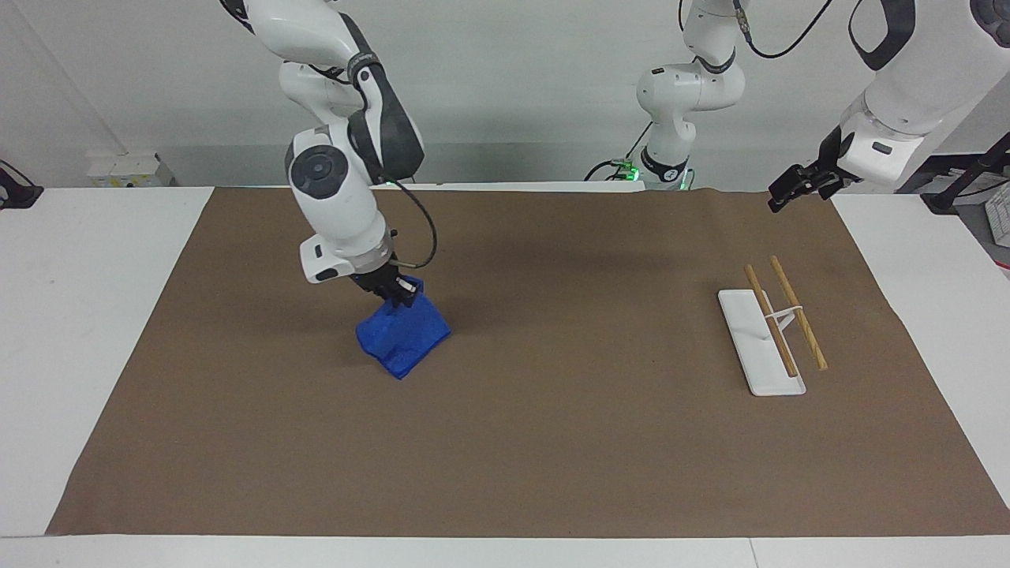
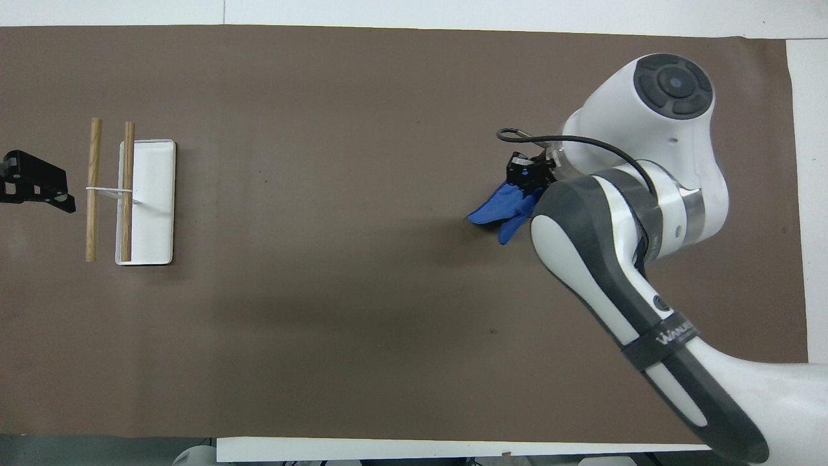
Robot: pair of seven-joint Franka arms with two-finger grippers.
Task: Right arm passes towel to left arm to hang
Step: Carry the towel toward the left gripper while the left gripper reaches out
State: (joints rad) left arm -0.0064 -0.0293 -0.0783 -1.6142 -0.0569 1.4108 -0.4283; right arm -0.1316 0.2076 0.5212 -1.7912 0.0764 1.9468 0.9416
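Note:
My right gripper [image 1: 397,294] is shut on the top of the blue towel [image 1: 402,335] and holds it up over the brown mat [image 1: 552,442], toward the right arm's end. The towel hangs bunched below the fingers, and I cannot tell whether its lower tip touches the mat. In the overhead view the right arm covers most of the towel [image 2: 501,208] below the right gripper [image 2: 525,173]. My left gripper [image 1: 791,189] waits in the air at the left arm's end of the mat and holds nothing. It also shows in the overhead view [image 2: 35,184].
A towel rack with a white base [image 1: 753,347] and two wooden rods [image 1: 797,312] stands toward the left arm's end. In the overhead view the base [image 2: 155,200] and rods [image 2: 94,188] lie beside the left gripper. White tabletop surrounds the mat.

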